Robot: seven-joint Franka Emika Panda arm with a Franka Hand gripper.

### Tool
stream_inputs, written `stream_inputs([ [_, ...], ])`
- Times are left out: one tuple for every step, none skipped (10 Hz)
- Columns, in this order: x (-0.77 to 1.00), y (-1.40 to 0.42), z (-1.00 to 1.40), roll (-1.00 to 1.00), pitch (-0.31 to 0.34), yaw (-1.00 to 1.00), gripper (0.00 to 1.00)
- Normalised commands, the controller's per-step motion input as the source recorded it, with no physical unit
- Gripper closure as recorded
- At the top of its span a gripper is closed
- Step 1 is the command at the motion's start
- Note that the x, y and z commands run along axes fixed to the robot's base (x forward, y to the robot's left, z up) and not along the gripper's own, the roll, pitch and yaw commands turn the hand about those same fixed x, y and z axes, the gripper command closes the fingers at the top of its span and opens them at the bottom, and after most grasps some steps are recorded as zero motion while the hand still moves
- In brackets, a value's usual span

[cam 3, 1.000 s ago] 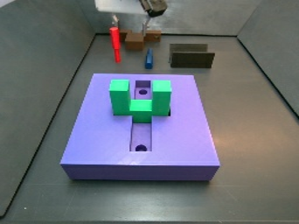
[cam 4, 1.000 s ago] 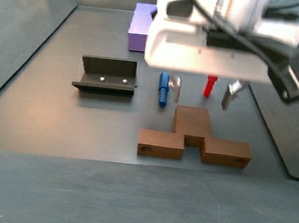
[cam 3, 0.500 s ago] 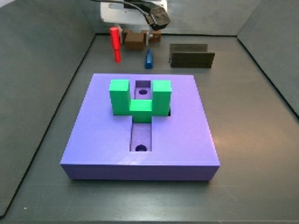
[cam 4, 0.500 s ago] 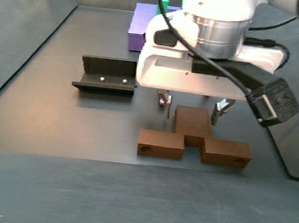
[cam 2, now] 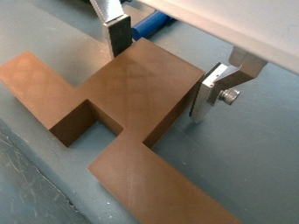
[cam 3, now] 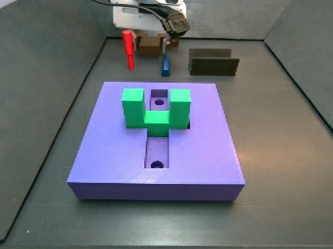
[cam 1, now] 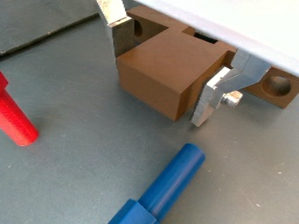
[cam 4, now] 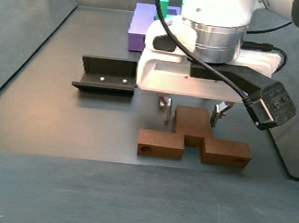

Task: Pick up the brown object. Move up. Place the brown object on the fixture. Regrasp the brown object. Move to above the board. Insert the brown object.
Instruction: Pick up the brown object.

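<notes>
- The floor (cam 3: 279, 165) is a flat dark grey sheet, closed in by grey walls that rise at the back and along both sides (a shallow box, in effect).
- The board (cam 3: 159, 146) lies in the near middle of one side view, a lavender slab with a lengthwise slot and a green U-shaped block (cam 3: 156, 106) on top; in a side view only its far corner (cam 4: 143, 24) shows behind the arm.
- The fixture (cam 4: 106, 76) stands well apart from the gripper and shows its L shape and two small holes; in a side view it is only a dark block (cam 3: 213, 63) near the back wall.
- The gripper (cam 4: 193, 109) hangs low over the brown object (cam 4: 195, 138), far from the board, near the back wall.
- In both wrist views the jaws stand wide, one silver finger (cam 1: 222, 91) on each side of the brown object's middle bar (cam 1: 173, 68); whether the pads touch it I cannot tell.
- A wrist view shows the brown object (cam 2: 117, 101) as a stepped, branching shape with a cross-hatched top; another shows a round hole (cam 1: 278, 85) in it.
- A red peg (cam 1: 16, 116) and a blue peg (cam 1: 165, 185) lie near the brown object; a side view shows them as (cam 3: 129, 47) and (cam 3: 166, 65).
</notes>
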Motion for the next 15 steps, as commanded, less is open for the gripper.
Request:
stream_inputs([
  [0.0, 0.0, -0.09, -0.09, 0.0, 0.02, 0.0],
  [0.0, -0.01, -0.13, -0.04, 0.0, 0.06, 0.0],
  [0.0, 0.0, -0.1, -0.06, 0.0, 0.06, 0.0],
  [0.0, 0.0, -0.07, -0.04, 0.0, 0.05, 0.0],
  [0.0, -0.03, -0.03, 0.0, 0.0, 0.1, 0.0],
  [0.0, 0.0, -0.02, -0.01, 0.0, 0.09, 0.0],
  [0.0, 0.0, -0.02, -0.02, 0.0, 0.08, 0.0],
  [0.0, 0.0, 0.0, 0.0, 0.0, 0.0, 0.0],
  [0.0, 0.0, 0.0, 0.0, 0.0, 0.0, 1.0],
  [0.0, 0.0, 0.0, 0.0, 0.0, 0.0, 1.0],
  [0.0, 0.0, 0.0, 0.0, 0.0, 0.0, 1.0],
  [0.0, 0.0, 0.0, 0.0, 0.0, 0.0, 1.0],
  [0.0, 0.0, 0.0, 0.0, 0.0, 0.0, 1.0],
  [0.0, 0.0, 0.0, 0.0, 0.0, 0.0, 1.0],
  [0.0, 0.0, 0.0, 0.0, 0.0, 0.0, 1.0],
])
